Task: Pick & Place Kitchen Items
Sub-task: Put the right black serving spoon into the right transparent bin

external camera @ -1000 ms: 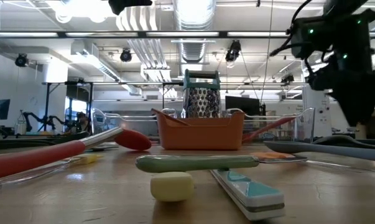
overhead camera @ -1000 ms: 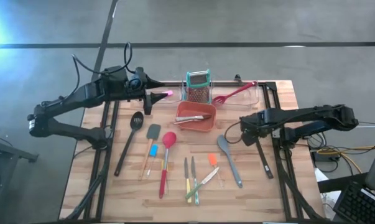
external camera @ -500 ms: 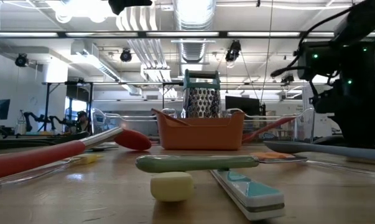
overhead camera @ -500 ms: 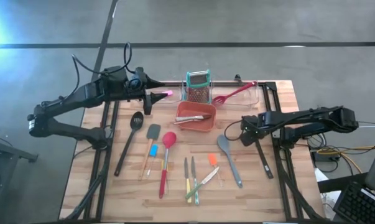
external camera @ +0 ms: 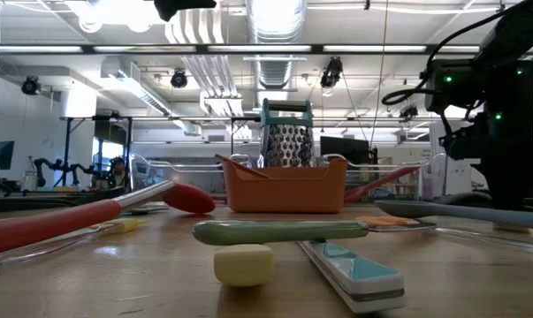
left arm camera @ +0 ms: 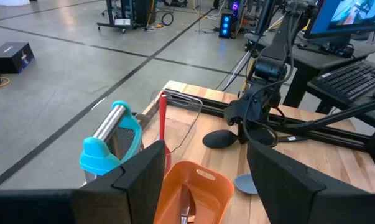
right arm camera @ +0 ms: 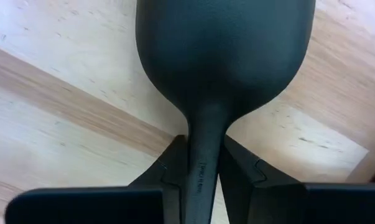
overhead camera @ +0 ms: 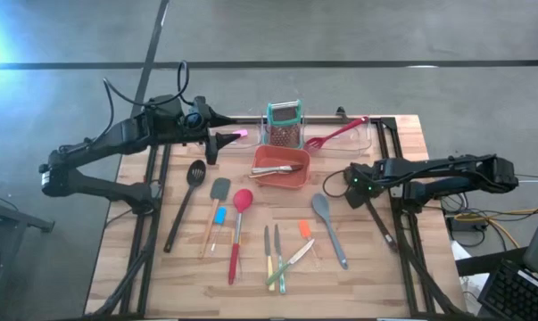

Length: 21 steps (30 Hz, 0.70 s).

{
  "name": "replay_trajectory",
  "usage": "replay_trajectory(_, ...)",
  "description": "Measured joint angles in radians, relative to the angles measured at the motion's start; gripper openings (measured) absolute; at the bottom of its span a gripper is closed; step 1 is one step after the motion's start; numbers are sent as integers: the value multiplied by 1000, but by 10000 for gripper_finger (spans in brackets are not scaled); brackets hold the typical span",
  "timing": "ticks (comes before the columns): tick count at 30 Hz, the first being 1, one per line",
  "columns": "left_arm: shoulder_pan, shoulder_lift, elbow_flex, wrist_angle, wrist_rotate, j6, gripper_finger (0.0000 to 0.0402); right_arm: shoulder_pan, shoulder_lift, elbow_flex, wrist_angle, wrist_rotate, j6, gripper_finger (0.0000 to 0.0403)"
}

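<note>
A black spoon lies on the table's right part; its handle (overhead camera: 383, 223) runs toward the near edge and its bowl (right arm camera: 224, 56) fills the right wrist view. My right gripper (overhead camera: 356, 185) is down at the table, shut on the spoon's neck. My left gripper (overhead camera: 217, 143) hangs open and empty over the far left, beside the teal-framed grater (overhead camera: 285, 125). Lying flat in the middle are a black slotted spoon (overhead camera: 184, 205), a grey spatula (overhead camera: 217, 203), a red spoon (overhead camera: 239, 232), knives (overhead camera: 270, 254) and a grey spoon (overhead camera: 329, 227). My right gripper pinches the black spoon's neck (right arm camera: 203, 140), just behind the bowl, between its two fingers (right arm camera: 175, 171). The fingers come from above, pointing down, and lie across the handle. The spoon lies flat on the table.
A red-orange bin (overhead camera: 282, 168) with utensils in it stands in the middle at the far side. A clear tray (overhead camera: 362, 134) behind it holds a red slotted spatula (overhead camera: 338, 134). Small blue (overhead camera: 219, 217) and orange (overhead camera: 304, 230) scrapers lie among the utensils.
My right gripper has come down from above the table onto the black spoon. The spoon's handle end has shifted slightly toward the right edge.
</note>
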Motion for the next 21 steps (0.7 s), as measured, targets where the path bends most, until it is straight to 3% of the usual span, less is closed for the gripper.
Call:
replay_trajectory(6,0,0,0,0,0,0,233,1,-68,22,-50,-52,18,51)
replay_trajectory(13,0,0,0,0,0,2,233,8,-236,175,-127,-59,21,51)
replay_trajectory(16,0,0,0,0,0,2,233,9,-300,260,-121,7,24,51)
replay_trajectory(21,0,0,0,0,0,2,233,9,-388,419,-62,205,-58,51)
